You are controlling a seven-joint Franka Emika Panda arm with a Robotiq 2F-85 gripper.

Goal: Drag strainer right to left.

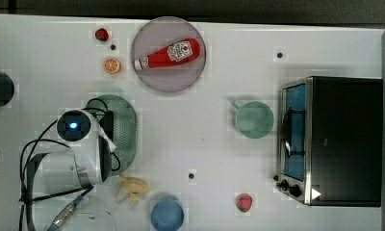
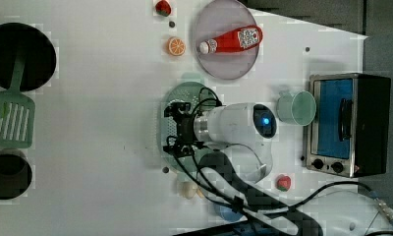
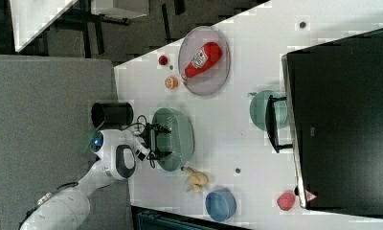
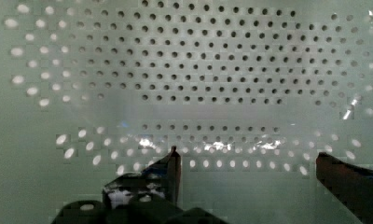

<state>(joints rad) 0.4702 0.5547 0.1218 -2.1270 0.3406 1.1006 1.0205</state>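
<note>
on the white table [image 1: 205, 144], the strainer [image 1: 128, 130] lies beside a banana [image 1: 133, 188].

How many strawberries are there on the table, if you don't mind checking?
2. One strawberry lies at the top view's upper left, beside the plate; the other strawberry lies near the bottom, left of the toaster oven. More could be hidden under the arm.

My black gripper [image 4: 247, 161] hangs over the mint-green strainer [image 4: 212, 70], dotted with holes, on the white surface [image 1: 205, 159].

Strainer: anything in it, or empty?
Empty of food: the strainer shows a bare perforated bottom in the wrist view, with the open end effector above it.
</note>
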